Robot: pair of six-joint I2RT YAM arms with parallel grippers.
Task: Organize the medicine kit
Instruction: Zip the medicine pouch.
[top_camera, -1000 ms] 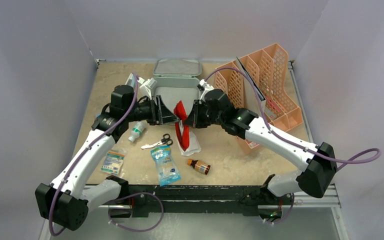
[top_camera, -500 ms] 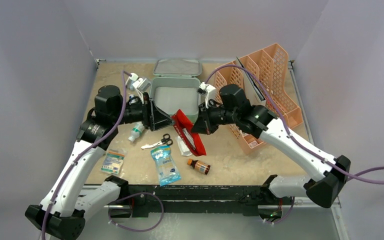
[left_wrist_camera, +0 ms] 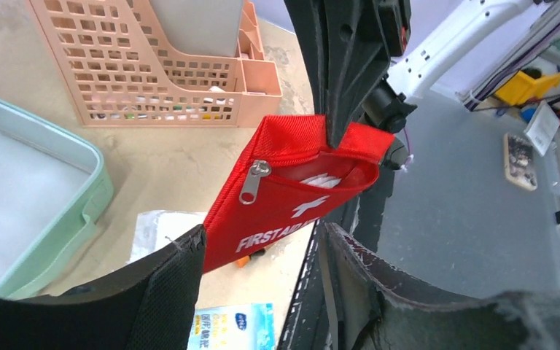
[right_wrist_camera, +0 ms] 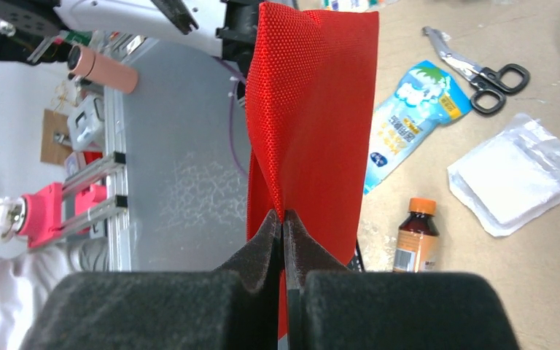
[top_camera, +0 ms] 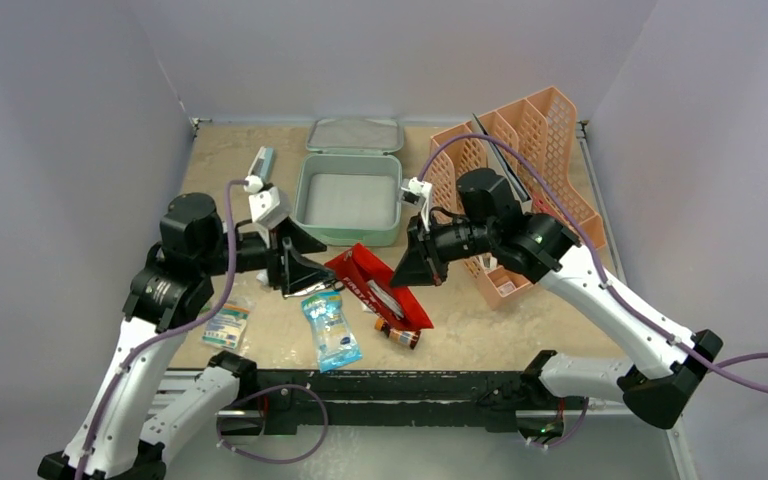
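Observation:
The medicine kit (top_camera: 351, 236) is a mint-green box standing open at mid-table, empty inside, its lid (top_camera: 354, 135) lying behind it. Its corner shows in the left wrist view (left_wrist_camera: 87, 211). In front of it a red "FIRST AID" pouch (top_camera: 375, 290) hangs high over the table, unzipped, with white contents showing (left_wrist_camera: 292, 197). My right gripper (top_camera: 400, 280) is shut on the pouch's edge (right_wrist_camera: 313, 109). My left gripper (top_camera: 322, 266) is open at the pouch's left end, its fingers (left_wrist_camera: 160, 292) spread either side of the pouch's lower corner without pinching it.
A peach mesh rack (top_camera: 520, 190) stands right of the kit. On the table lie a blue packet (top_camera: 332, 330), a brown bottle (top_camera: 402, 336), scissors (right_wrist_camera: 481, 73), a clear gauze packet (right_wrist_camera: 514, 175), a small packet (top_camera: 225, 325) and a white device (top_camera: 262, 160).
Both arms drew back toward the near edge, carrying the pouch from the kit's front wall up over the front of the table. The left gripper's jaws widened and stayed at the pouch's left end.

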